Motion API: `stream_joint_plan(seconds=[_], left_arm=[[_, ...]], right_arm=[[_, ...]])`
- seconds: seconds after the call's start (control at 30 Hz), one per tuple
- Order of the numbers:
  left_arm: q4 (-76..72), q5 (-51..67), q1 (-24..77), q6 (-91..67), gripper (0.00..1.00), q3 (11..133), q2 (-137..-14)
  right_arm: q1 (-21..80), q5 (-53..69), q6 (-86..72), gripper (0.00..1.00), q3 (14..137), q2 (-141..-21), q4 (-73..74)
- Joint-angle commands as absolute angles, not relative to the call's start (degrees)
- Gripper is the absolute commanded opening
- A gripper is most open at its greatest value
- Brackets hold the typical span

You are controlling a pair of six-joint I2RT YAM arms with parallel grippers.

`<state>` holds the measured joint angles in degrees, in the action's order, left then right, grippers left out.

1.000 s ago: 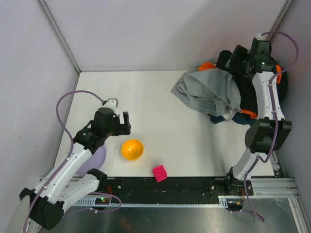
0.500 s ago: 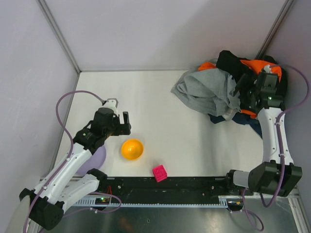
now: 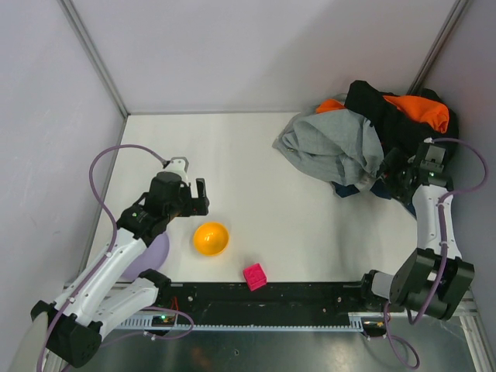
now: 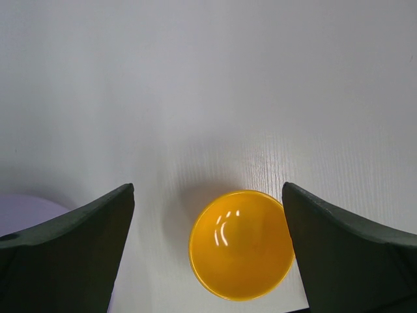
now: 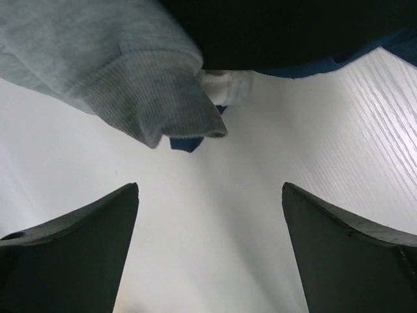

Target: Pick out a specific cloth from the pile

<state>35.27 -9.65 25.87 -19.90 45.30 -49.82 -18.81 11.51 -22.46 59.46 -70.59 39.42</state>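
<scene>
The pile point(image 3: 341, 143) lies at the back right: a light grey garment in front, black point(image 3: 380, 105) and orange point(image 3: 422, 108) ones behind. The navy-blue cloth point(image 3: 385, 189) peeks out under the pile's near edge. In the right wrist view it shows as a small corner point(image 5: 187, 143) under the grey cuff point(image 5: 150, 98) and as a strip point(image 5: 365, 55) at the right. My right gripper point(image 3: 391, 177) point(image 5: 208, 251) is open and empty, well above the table at the pile's near right edge. My left gripper point(image 3: 198, 197) point(image 4: 208, 251) is open above the orange bowl point(image 4: 241, 244).
The orange bowl point(image 3: 211, 239) sits at the near left, with a pink cube point(image 3: 255, 276) to its right by the front rail. A pale purple object point(image 3: 153, 252) lies under the left arm. Walls close in the table's back and sides.
My right arm has drawn back from over the top of the pile to its near right edge and come down some way. The left arm has not moved.
</scene>
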Motion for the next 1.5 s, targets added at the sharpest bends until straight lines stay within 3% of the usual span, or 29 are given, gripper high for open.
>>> stream_joint_plan(seconds=[0.0,0.43,0.77,0.9,1.03,1.1,1.2,1.47], left_arm=[[34.3,-8.7,25.9,-19.2,1.00,46.0,-49.3],[34.3,-8.9,25.9,-19.2,1.00,45.9,-50.3],[34.4,-9.0,25.9,-19.3,1.00,45.9,-51.7],[34.4,-9.0,25.9,-19.3,1.00,45.9,-52.2],[34.4,-9.0,25.9,-19.3,1.00,45.9,-52.3],[34.4,-8.9,25.9,-19.3,1.00,45.9,-52.3],[34.5,-8.9,25.9,-19.3,1.00,45.9,-52.4],[34.4,-8.7,25.9,-19.3,1.00,46.0,-52.4]], right_arm=[[-19.9,17.1,-23.2,0.95,59.9,-73.8,33.6],[-20.3,20.4,-25.0,0.90,60.6,-87.9,23.7],[-17.4,22.1,-25.6,0.83,69.0,-101.0,22.8],[-15.9,24.4,-26.6,0.69,69.7,-102.7,20.6],[-15.3,27.0,-27.5,0.22,70.2,-103.7,19.6],[-15.0,26.8,-27.3,0.07,70.4,-103.3,19.9],[-14.5,26.1,-26.8,0.01,70.8,-101.9,20.9],[-13.4,25.6,-25.8,0.00,78.0,-97.5,26.3]])
